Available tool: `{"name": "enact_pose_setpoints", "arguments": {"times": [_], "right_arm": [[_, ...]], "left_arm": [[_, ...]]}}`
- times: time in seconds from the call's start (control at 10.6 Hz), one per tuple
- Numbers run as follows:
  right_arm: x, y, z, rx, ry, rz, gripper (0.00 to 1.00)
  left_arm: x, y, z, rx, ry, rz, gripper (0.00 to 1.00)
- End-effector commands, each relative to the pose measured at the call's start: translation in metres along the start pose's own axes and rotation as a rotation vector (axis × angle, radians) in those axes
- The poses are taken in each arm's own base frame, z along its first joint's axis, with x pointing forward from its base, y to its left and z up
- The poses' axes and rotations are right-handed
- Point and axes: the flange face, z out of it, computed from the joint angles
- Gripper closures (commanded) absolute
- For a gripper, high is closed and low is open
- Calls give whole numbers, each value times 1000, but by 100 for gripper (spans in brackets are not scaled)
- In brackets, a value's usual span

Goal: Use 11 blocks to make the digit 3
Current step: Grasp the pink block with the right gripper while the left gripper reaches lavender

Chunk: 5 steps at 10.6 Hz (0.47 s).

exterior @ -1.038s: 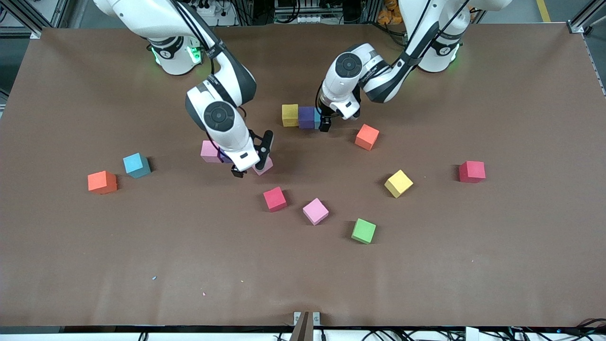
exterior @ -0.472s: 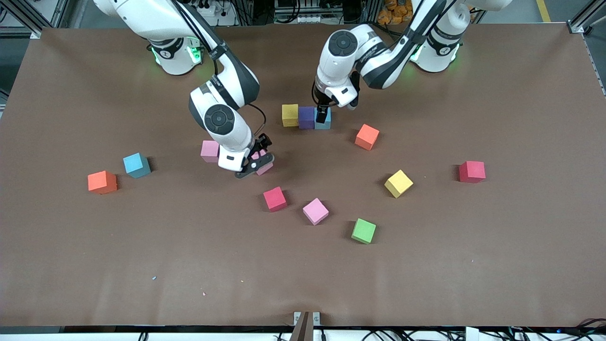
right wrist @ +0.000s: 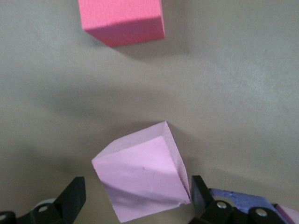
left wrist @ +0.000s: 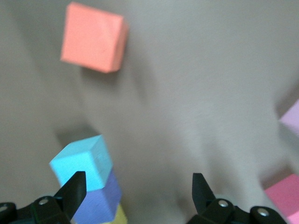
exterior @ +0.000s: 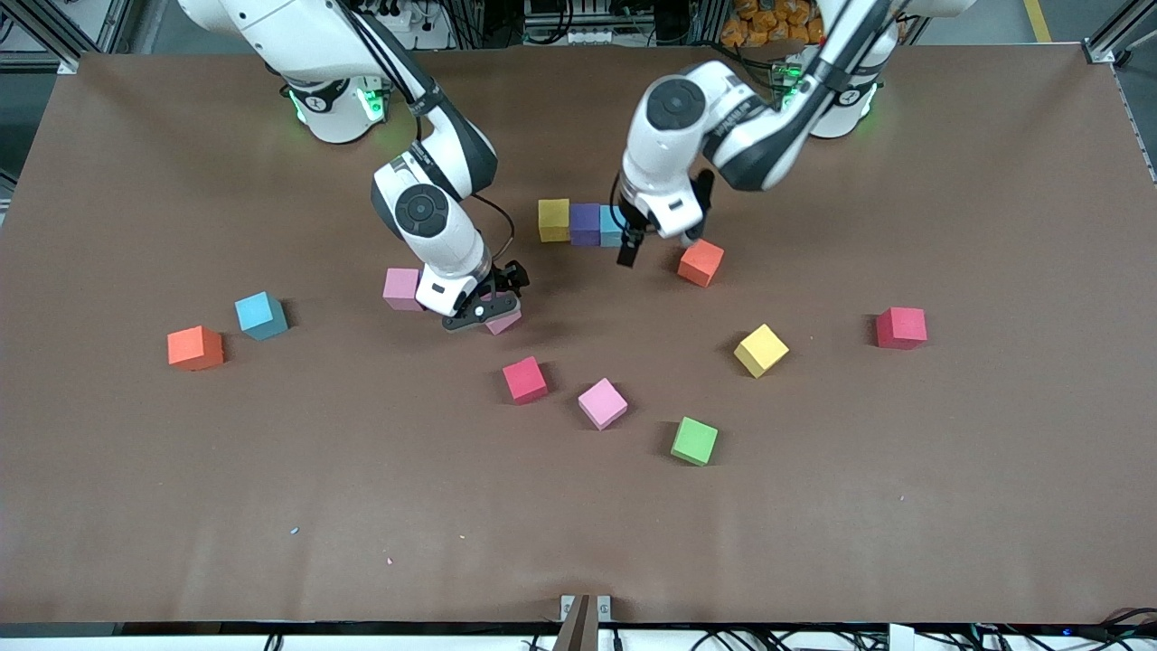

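A yellow block (exterior: 553, 220), a purple block (exterior: 586, 224) and a blue block (exterior: 612, 226) touch in a row near the arms' bases. My left gripper (exterior: 655, 248) (left wrist: 138, 191) hangs open and empty over bare table between that blue block (left wrist: 81, 161) and an orange block (exterior: 700, 262) (left wrist: 93, 37). My right gripper (exterior: 490, 306) (right wrist: 135, 196) is open, its fingers above a tilted pink block (exterior: 506, 321) (right wrist: 140, 179). Beside it lies a second purple block (right wrist: 238, 198), hidden under the hand in the front view, then another pink block (exterior: 400, 289).
Loose blocks nearer the front camera: red (exterior: 525, 379), pink (exterior: 602, 403), green (exterior: 694, 440), yellow (exterior: 760, 350). Another red block (exterior: 901, 327) lies toward the left arm's end. A blue block (exterior: 260, 316) and an orange block (exterior: 194, 348) lie toward the right arm's end.
My left gripper left the blue block in the row and moved toward the orange block. My right gripper turned and came down over the tilted pink block.
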Motion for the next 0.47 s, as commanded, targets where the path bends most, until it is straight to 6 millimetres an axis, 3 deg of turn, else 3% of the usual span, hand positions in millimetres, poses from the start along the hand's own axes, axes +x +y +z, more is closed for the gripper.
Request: {"name": "enact_pose_setpoints", "arguments": {"times": [0.0, 0.19, 0.38], "right_arm": [[-6, -9, -1, 4, 8, 0, 0], [-10, -18, 4, -12, 7, -43, 0], [-10, -15, 7, -85, 24, -144, 0]], "left_arm": [[14, 33, 13, 19, 30, 110, 0], [22, 28, 25, 49, 56, 186, 0], [44, 37, 22, 66, 64, 223, 0]]}}
